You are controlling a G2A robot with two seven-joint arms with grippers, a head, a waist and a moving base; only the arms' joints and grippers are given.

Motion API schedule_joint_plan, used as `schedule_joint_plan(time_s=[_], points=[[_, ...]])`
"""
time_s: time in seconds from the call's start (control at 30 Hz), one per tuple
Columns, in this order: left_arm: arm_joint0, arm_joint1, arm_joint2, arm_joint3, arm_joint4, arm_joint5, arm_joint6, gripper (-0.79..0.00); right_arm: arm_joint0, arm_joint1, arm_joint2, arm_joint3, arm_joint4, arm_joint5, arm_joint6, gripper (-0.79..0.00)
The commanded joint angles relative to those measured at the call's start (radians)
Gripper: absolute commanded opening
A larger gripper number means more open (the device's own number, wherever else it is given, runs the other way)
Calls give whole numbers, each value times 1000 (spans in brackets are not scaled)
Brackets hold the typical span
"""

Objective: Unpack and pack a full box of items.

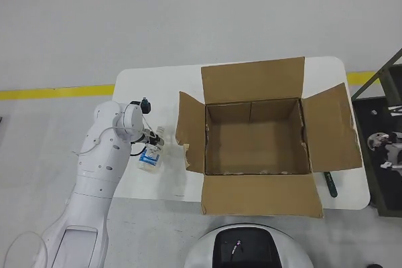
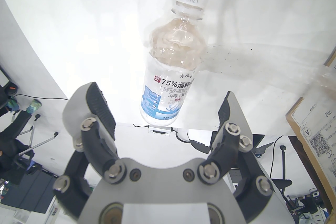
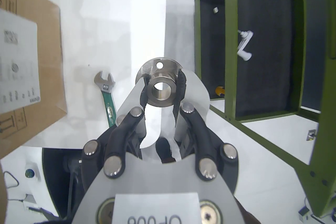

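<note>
In the top view the bottle (image 1: pixel 151 158) lies on its side on the white tabletop (image 1: pixel 154 87), left of centre of the frame, just beside the left flap of the open cardboard box (image 1: pixel 254 144); its cap points toward the top of the frame. The left gripper (image 1: pixel 153 139) hovers right over it.

From the left wrist the fingers (image 2: pixel 101 109) of the left gripper (image 2: pixel 160 93) stand wide apart, touching nothing. The clear, labelled bottle (image 2: pixel 170 72) lies lengthwise in the gap between them, below on the tabletop (image 2: pixel 78 25); its base is nearest the gripper and close to the tabletop's edge, and its white cap is at the far end.

The right wrist view gives what the top view does not make plain: the right gripper (image 3: pixel 162 80) has its fingers (image 3: pixel 181 88) clamped on a metal flanged bushing (image 3: pixel 151 68), one on each side of its hub (bore facing the camera). Below it lie the tabletop's (image 3: pixel 118 25) edge, a green-handled wrench (image 3: pixel 107 96) and a green-framed rack (image 3: pixel 231 51) standing alongside.

The top view in turn shows the box's bare inside at centre frame, all four flaps folded out; the wrench (image 1: pixel 330 184) lies at lower right, just off the box's right flap.
</note>
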State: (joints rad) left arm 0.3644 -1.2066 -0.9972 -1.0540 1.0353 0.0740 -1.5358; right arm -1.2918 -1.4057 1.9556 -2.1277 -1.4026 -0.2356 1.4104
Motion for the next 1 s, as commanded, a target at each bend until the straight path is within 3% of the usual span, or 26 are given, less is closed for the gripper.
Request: schedule_joint_plan(time_s=[0.0,0.4,0.97], points=[[0,0,0,0,0,0,0,0,-43,1,-25,18,-14,-19,-19,-785],[0,0,0,0,0,0,0,0,-114,12,-109,93,-42,-36,-97,-785],[0,0,0,0,0,0,0,0,-125,33,-142,174,-63,-30,-131,-785]])
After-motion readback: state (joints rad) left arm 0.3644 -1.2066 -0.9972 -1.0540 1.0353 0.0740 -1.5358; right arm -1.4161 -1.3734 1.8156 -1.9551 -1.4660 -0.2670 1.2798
